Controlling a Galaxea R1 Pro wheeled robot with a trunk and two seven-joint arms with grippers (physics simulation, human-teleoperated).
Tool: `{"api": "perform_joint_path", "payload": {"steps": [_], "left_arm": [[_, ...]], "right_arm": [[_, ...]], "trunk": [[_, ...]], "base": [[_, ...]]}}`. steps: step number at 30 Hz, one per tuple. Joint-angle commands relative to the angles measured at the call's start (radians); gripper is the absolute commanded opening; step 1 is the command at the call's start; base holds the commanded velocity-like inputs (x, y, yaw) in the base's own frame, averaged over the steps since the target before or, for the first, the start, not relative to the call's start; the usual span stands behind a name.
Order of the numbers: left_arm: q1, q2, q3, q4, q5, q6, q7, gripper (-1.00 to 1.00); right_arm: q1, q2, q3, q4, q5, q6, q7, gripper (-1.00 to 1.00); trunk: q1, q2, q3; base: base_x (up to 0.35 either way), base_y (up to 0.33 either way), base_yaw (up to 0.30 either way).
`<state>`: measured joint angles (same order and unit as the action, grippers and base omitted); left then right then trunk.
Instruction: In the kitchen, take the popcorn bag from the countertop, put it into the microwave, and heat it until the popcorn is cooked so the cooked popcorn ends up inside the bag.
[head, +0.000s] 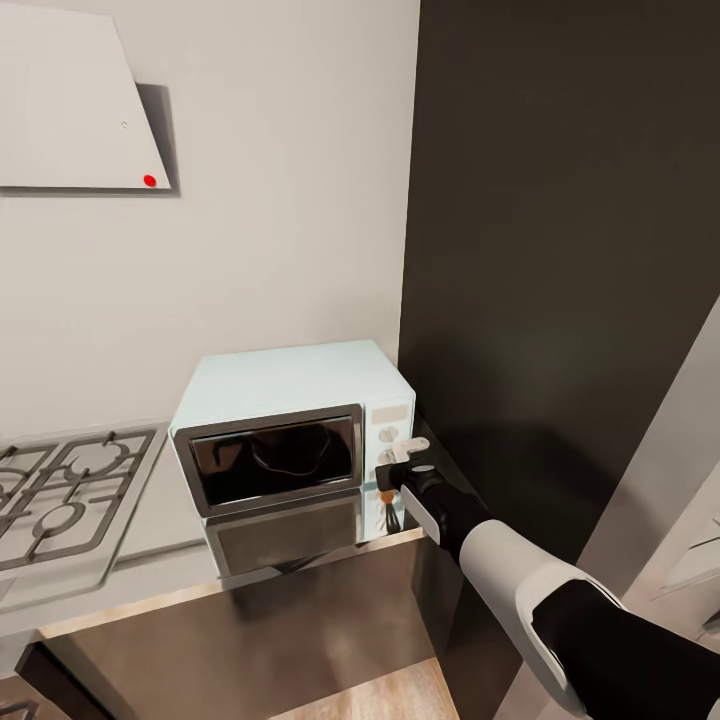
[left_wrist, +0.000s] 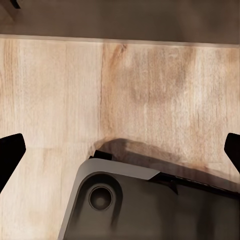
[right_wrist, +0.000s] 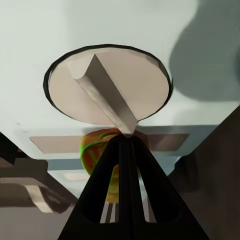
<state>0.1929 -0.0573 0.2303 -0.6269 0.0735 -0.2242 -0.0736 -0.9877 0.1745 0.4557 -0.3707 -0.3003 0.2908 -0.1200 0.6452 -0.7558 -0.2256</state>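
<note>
My right pincer (right_wrist: 126, 150) is pressed shut, holding nothing, its tip touching the microwave (head: 285, 395) knob (right_wrist: 107, 85) straight ahead. My left pincer (left_wrist: 120, 150) hangs wide open over wood floor (left_wrist: 60, 90).

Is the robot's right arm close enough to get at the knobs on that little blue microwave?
Probably yes. The right pincer is already at the microwave's control panel, its closed tips at a round knob, with nothing between them.

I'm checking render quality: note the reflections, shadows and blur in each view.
Head view: the countertop mirrors the microwave, whose door reflects dark shapes; the right gripper casts a soft shadow beside it. Right wrist view: the knob is sharp, the nearby fingers are black silhouettes, with a shadow on the panel. Left wrist view: the floor is soft and unevenly lit, with darker shadow patches.
</note>
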Motion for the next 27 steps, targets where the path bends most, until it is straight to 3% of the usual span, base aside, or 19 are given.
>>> {"api": "perform_joint_path", "payload": {"steps": [1, 13, 23, 25, 27], "left_arm": [[0.0, -0.001, 0.004, -0.002, 0.008, 0.0, -0.008, 1.0], [0.0, -0.001, 0.004, -0.002, 0.008, 0.0, -0.008, 1.0], [-0.02, -0.001, 0.004, 0.0, 0.006, 0.001, -0.008, 1.0], [-0.022, -0.001, 0.004, 0.0, 0.006, 0.0, -0.008, 1.0], [-0.022, -0.002, 0.004, 0.0, 0.007, 0.0, -0.008, 1.0]], "right_arm": [[-0.002, 0.0, 0.008, -0.002, -0.003, 0.004, -0.009, -1.0], [-0.002, 0.0, 0.008, -0.002, -0.003, 0.004, -0.009, -1.0], [-0.013, 0.0, 0.011, -0.023, -0.004, 0.016, -0.007, -1.0], [-0.013, 0.0, 0.01, -0.093, -0.004, 0.036, -0.007, -1.0], [0.011, 0.0, 0.011, -0.3, -0.001, 0.154, -0.009, -1.0]], "trunk": [[0.0, -0.001, -0.001], [0.0, -0.001, -0.001], [0.0, -0.001, -0.001], [0.0, -0.001, -0.001], [0.0, -0.001, -0.001]], "base": [[0.0, 0.0, 0.0], [-0.011, 0.0, 0.0], [-0.319, 0.0, 0.0], [-0.342, 0.0, 0.0], [-0.342, 0.0, 0.0]]}}
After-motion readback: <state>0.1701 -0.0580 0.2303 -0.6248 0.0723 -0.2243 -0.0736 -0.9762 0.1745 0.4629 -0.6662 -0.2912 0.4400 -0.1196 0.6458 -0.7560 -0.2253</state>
